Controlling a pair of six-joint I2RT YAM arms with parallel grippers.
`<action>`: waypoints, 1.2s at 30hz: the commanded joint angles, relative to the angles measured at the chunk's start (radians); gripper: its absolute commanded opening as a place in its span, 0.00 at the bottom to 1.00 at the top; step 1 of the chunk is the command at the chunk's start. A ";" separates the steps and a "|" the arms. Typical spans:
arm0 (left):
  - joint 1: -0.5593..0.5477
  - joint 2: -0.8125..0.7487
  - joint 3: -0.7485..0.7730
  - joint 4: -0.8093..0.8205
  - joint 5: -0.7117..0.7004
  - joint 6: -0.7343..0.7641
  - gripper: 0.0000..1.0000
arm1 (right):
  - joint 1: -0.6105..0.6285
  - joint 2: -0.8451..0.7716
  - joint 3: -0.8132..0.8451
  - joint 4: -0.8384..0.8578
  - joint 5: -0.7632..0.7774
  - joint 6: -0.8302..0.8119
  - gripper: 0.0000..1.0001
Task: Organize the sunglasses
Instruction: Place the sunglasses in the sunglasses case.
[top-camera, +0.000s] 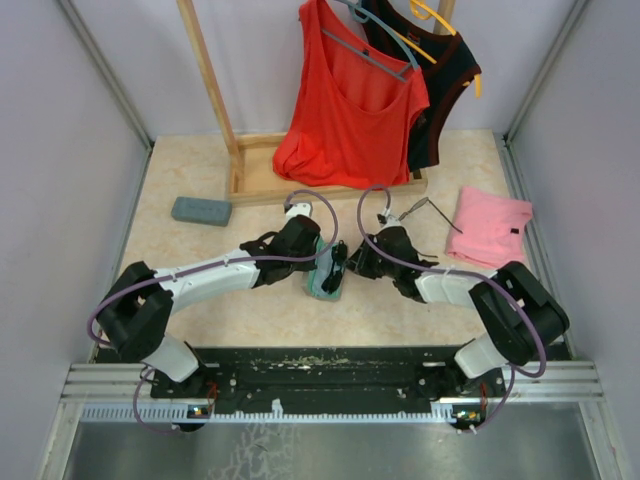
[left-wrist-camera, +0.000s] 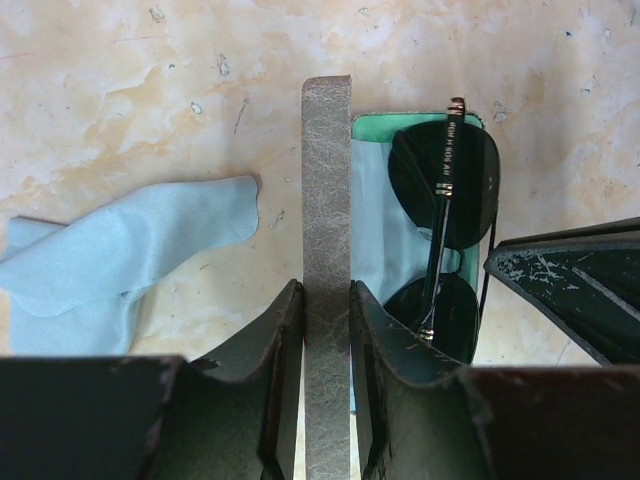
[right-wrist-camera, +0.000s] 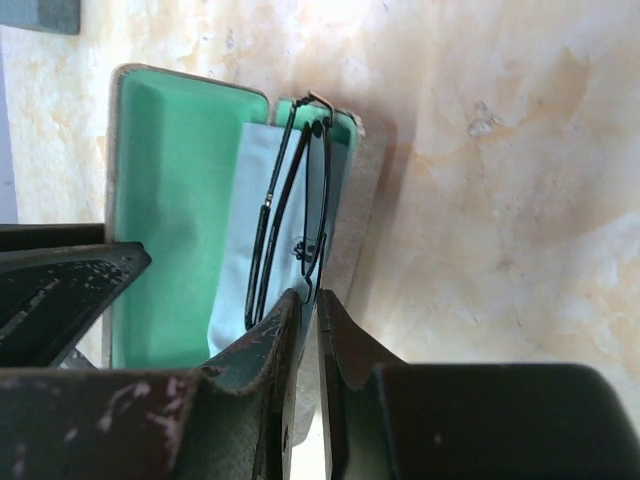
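Note:
An open grey glasses case (top-camera: 322, 278) with a green lining (right-wrist-camera: 165, 200) lies between both arms. My left gripper (left-wrist-camera: 327, 290) is shut on the case's upright grey lid edge (left-wrist-camera: 327, 180). One pair of sunglasses (right-wrist-camera: 295, 195) stands on edge in the case, on a light blue cloth (right-wrist-camera: 250, 220). My right gripper (right-wrist-camera: 316, 297) is shut on the sunglasses' thin frame. In the left wrist view the sunglasses (left-wrist-camera: 445, 180) show dark lenses. In the top view my left gripper (top-camera: 318, 262) and right gripper (top-camera: 345, 262) nearly meet. A second pair of sunglasses (top-camera: 432, 212) lies on the table behind the right arm.
Another light blue cloth (left-wrist-camera: 120, 260) lies left of the case. A closed grey case (top-camera: 200, 210) sits at the back left. A pink garment (top-camera: 492, 225) lies at the right. A wooden rack (top-camera: 250, 180) holding a red top (top-camera: 350, 110) stands at the back.

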 joint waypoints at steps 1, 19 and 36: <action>-0.005 -0.020 0.006 0.032 0.013 0.008 0.30 | -0.006 -0.018 0.076 -0.016 -0.005 -0.058 0.13; -0.004 -0.020 0.005 0.032 0.011 0.012 0.30 | 0.015 0.019 0.129 -0.059 -0.026 -0.093 0.08; -0.004 -0.014 0.008 0.032 0.013 0.013 0.30 | 0.022 -0.057 0.205 -0.303 0.084 -0.190 0.12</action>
